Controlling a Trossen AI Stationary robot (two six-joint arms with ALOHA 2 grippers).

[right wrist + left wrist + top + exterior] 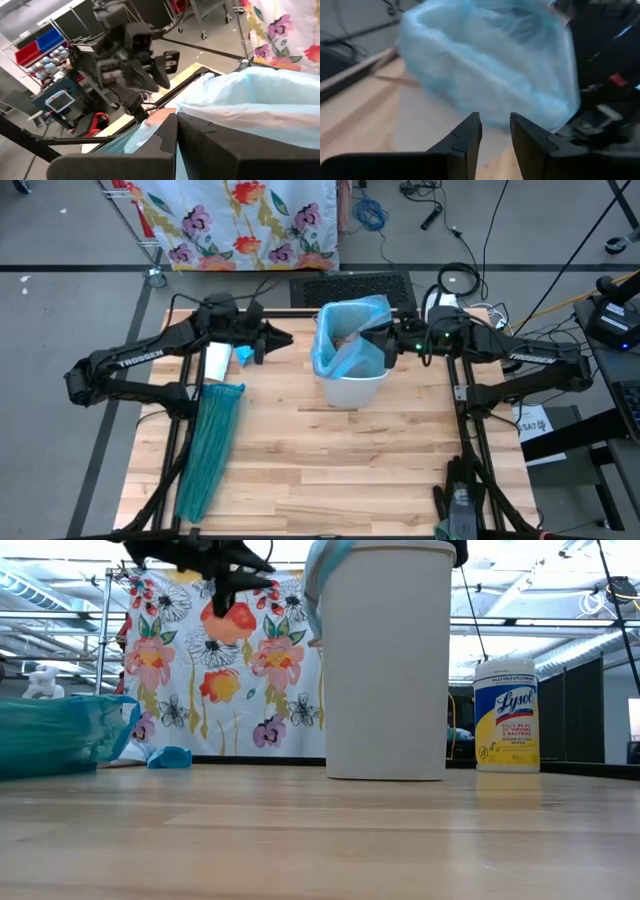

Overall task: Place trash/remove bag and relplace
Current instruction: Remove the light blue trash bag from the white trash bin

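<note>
The white bin stands at the far middle of the table, lined with the pale-blue bag. Brown trash shows inside it. My left gripper hovers just left of the bin at rim height, slightly open and holding nothing. My right gripper is at the bin's right rim, shut on the bag. The darker teal-green bag lies flat along the table's left side. A blue scrap and a white piece lie near its far end. My right gripper pinches the pale-blue bag's top edge at the bin's right rim between its two fingers, coming level from the table's right. The plastic spreads out on both sides of the fingers. The rest of the bag stays in and over the bin.
A Lysol wipes canister stands right of the bin near the far edge. Cables and a black mat lie beyond the table's far edge, and a flowered cloth hangs behind. The middle of the near half of the wooden table is bare.
</note>
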